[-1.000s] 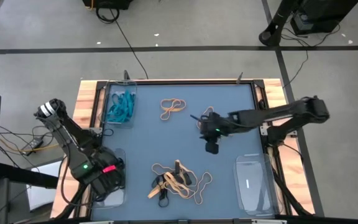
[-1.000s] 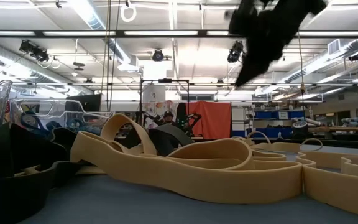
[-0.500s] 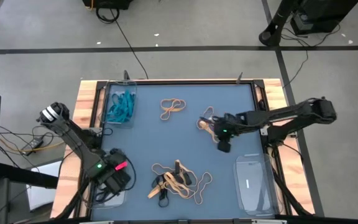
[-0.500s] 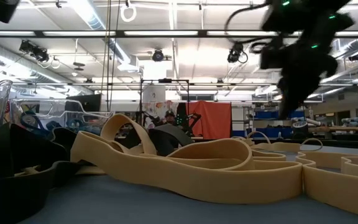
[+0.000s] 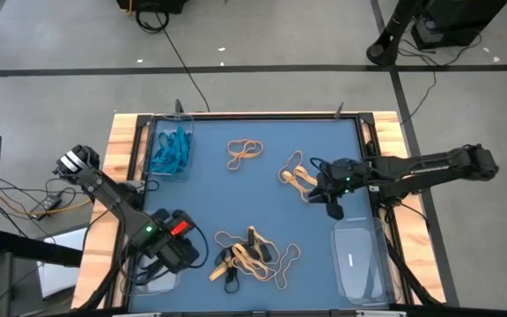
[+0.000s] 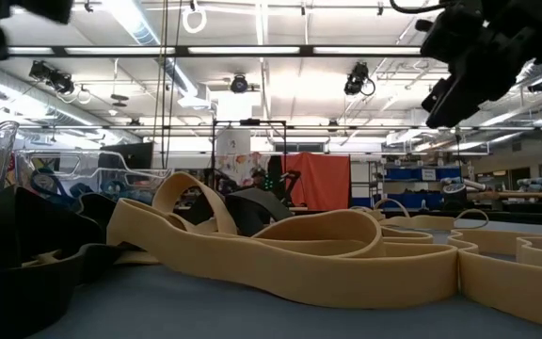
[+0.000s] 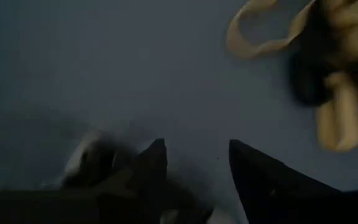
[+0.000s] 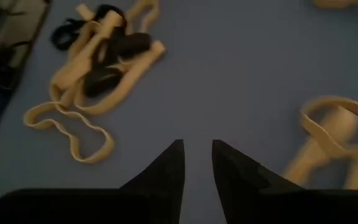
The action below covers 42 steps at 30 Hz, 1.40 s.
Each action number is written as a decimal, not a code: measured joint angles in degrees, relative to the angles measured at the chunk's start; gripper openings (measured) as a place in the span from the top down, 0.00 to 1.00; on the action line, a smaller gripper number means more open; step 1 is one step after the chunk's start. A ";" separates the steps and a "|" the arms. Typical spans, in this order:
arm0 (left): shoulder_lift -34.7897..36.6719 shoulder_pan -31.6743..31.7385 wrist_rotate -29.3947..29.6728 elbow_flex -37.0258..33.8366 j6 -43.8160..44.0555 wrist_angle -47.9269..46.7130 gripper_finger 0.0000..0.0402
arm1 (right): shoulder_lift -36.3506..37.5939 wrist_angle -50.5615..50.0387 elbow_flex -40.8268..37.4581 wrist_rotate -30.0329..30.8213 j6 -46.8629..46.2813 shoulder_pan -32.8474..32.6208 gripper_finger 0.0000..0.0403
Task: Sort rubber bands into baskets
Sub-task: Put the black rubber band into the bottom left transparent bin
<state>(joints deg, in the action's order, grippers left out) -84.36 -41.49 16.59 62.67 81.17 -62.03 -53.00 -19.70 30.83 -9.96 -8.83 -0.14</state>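
Left gripper fingers parted, empty, just short of the tan-and-black rubber band pile; the near-left basket sits under its arm. Right gripper fingers a narrow gap apart, nothing between, tan bands beside them, empty basket near. Looks like reach-to-pick: next, drop onto one band and pinch it.

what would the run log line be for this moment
left gripper: open, empty, beside near-left basket | right gripper: open, empty, by near-right basket | tan and black bands: unsorted on mat
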 joint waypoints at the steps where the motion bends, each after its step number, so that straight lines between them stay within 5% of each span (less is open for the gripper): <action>1: 0.00 0.21 2.50 0.00 -2.50 1.64 0.56 | -1.19 2.54 -0.75 -0.67 0.08 -0.49 0.77; 7: -0.35 2.95 17.87 0.00 -18.79 16.20 0.56 | -12.07 20.56 -2.17 -1.23 -0.02 -4.18 0.76; 16: -10.84 11.55 20.74 0.00 -35.92 44.17 0.56 | -25.26 38.82 -2.20 2.91 1.94 -8.36 0.76; 28: -20.73 16.35 13.27 -0.02 -19.45 51.47 0.56 | -26.85 34.61 -2.01 5.95 -8.78 -11.71 0.77; 42: -21.57 17.51 5.93 -0.02 -16.07 52.22 0.61 | -26.85 34.56 -2.01 6.10 -9.23 -12.50 0.77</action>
<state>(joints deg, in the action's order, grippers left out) -105.93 -23.99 22.52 62.65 65.09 -9.82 -79.85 14.87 28.82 -3.86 -18.06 -12.64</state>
